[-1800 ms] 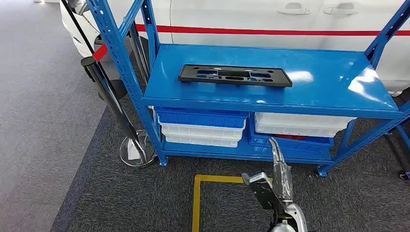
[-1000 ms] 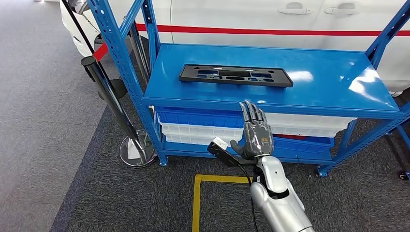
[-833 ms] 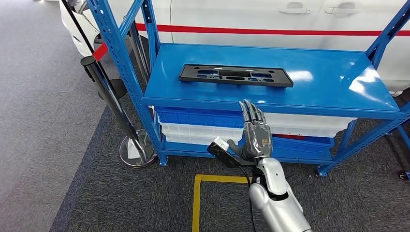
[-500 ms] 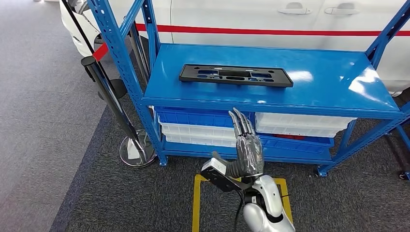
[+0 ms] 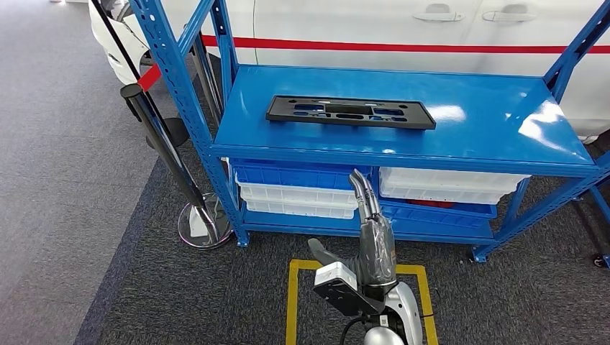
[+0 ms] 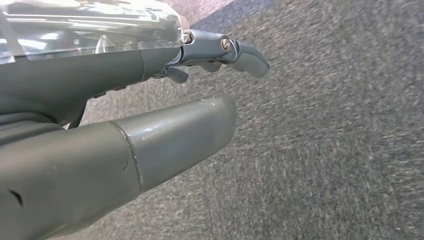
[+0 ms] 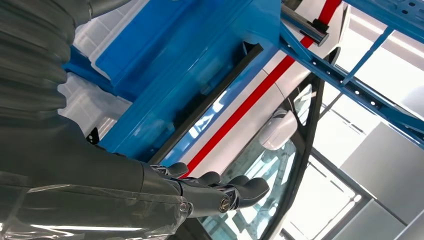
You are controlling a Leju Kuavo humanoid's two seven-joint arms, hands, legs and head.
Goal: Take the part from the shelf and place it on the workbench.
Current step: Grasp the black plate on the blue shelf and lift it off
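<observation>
The part is a long flat black plastic frame [image 5: 350, 112] lying on the top board of the blue shelf [image 5: 489, 122], left of its middle. My right hand [image 5: 374, 241] is raised in front of the shelf's lower level, below and in front of the part, turned edge-on with fingers straight and nothing in it. In the right wrist view the same hand [image 7: 150, 185] points its fingers [image 7: 235, 190] up past the shelf's front edge, where the part's dark rim [image 7: 212, 97] shows. My left hand [image 6: 130, 75] hangs over grey carpet, fingers apart, empty.
Blue and white bins [image 5: 298, 188] fill the shelf's lower level. A black stanchion post [image 5: 162, 144] with a chrome base [image 5: 205, 226] and a red belt stands left of the shelf. A white car [image 5: 403, 25] is behind. Yellow tape [image 5: 291, 302] marks the carpet.
My right hand rose palm-out to the shelf's front edge, then drew back toward my body, turning edge-on. The part has not moved.
</observation>
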